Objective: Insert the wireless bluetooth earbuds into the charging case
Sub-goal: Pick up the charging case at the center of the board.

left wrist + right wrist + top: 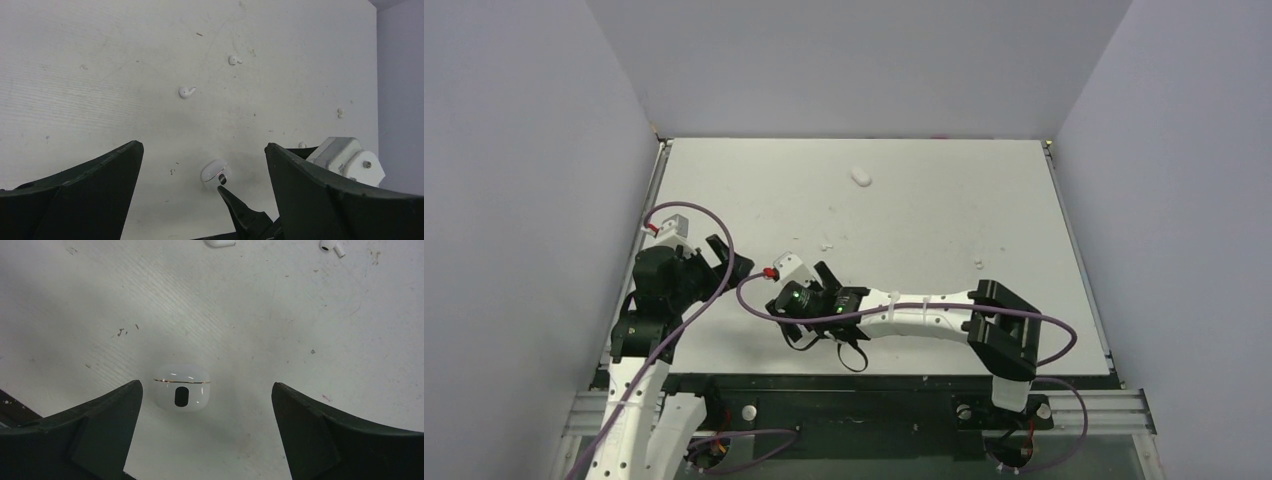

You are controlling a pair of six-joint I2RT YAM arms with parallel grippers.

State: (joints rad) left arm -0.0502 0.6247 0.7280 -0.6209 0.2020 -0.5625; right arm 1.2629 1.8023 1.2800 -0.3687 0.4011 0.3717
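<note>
1. Charging case [181, 390] lies on the white table [300, 320] with its lid shut. A dark oval shows on the face turned toward the right wrist camera.
2. The right gripper [205, 385] hangs over it, jaws spread wide and holding nothing. The case sits between the two fingers, nearer the one on the left of that view, with a gap on each side.
3. The left gripper [202, 146] is also wide open and empty. In its wrist view the case lies ahead, between its fingers and clear of both. A dark fingertip of the right gripper is just beside the case.
4. Two earbuds [186, 92] lie loose on the table beyond the case, apart from each other and from both grippers.
</note>
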